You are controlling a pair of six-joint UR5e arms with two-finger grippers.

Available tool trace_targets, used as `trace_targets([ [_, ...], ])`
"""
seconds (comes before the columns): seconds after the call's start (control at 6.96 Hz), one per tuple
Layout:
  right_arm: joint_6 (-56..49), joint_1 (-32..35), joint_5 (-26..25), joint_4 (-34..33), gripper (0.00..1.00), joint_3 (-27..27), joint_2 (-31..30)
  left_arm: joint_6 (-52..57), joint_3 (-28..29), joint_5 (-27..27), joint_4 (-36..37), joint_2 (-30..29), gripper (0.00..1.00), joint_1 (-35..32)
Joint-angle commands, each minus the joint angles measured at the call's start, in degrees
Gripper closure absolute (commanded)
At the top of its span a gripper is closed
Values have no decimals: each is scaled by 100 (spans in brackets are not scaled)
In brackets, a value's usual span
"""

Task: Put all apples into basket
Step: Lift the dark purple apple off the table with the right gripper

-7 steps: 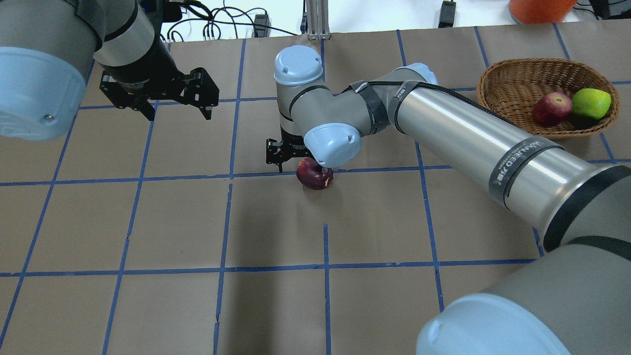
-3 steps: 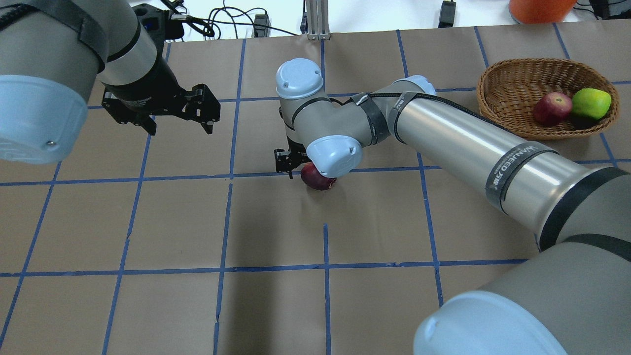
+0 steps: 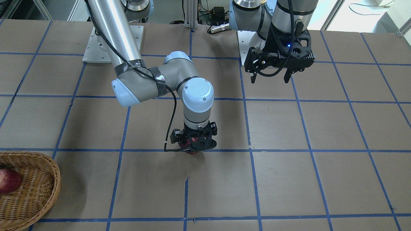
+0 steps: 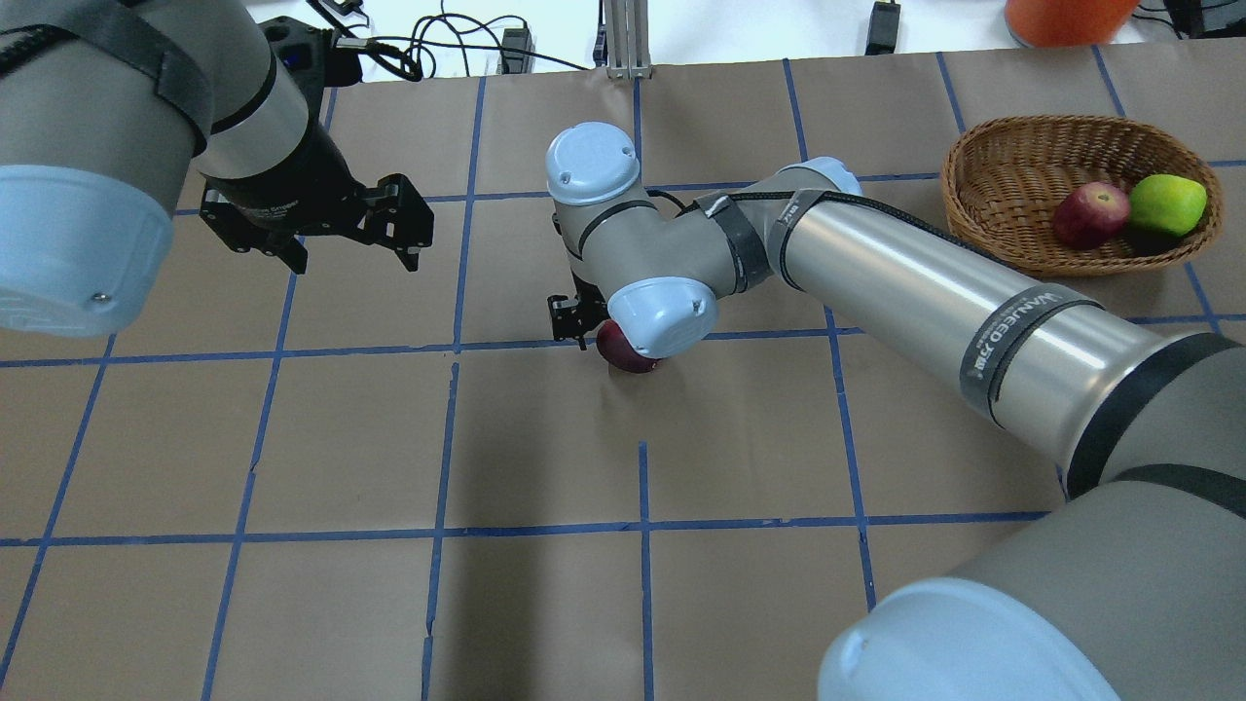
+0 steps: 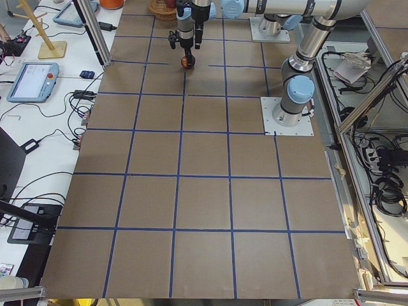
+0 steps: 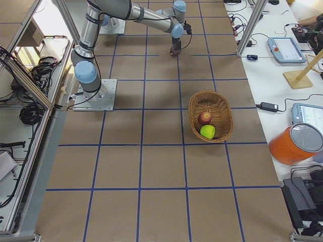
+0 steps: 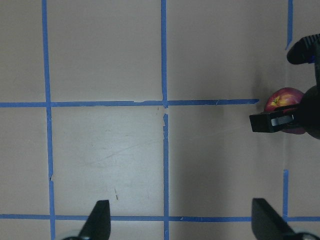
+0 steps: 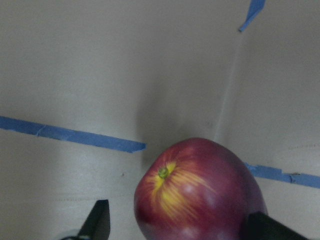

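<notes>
Maroon apple [image 8: 200, 192] — yellow streaks fanning from its ten-o'clock stem — sits between the spread jaws of the right gripper [image 8: 181, 220]; left gripper [image 7: 181, 210] gapes empty.

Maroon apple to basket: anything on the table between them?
Only taped brown paper between the maroon apple and the basket, clearest in the exterior right view; overhead, the right arm crosses above it.

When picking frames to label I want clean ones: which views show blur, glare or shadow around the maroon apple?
Right wrist view: the maroon apple is soft-focused and dimly lit. Overhead view: a bright glare stripe runs along the right arm's metal tube, whose wrist covers much of the apple. Left wrist view: sharp, evenly lit.
</notes>
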Motion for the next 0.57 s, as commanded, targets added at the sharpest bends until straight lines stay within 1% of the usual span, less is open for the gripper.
trace_targets([
  [0.0,-24,0,-100,5,0,-16,-34,4,-12,6,-6,21,0,2],
  [0.14,-33,0,-100,-13,0,-8,-35,4,-12,6,-6,21,0,2],
  [0.43,-225,0,-573,-22,0,53,61,4,-3,6,-6,30,0,2],
])
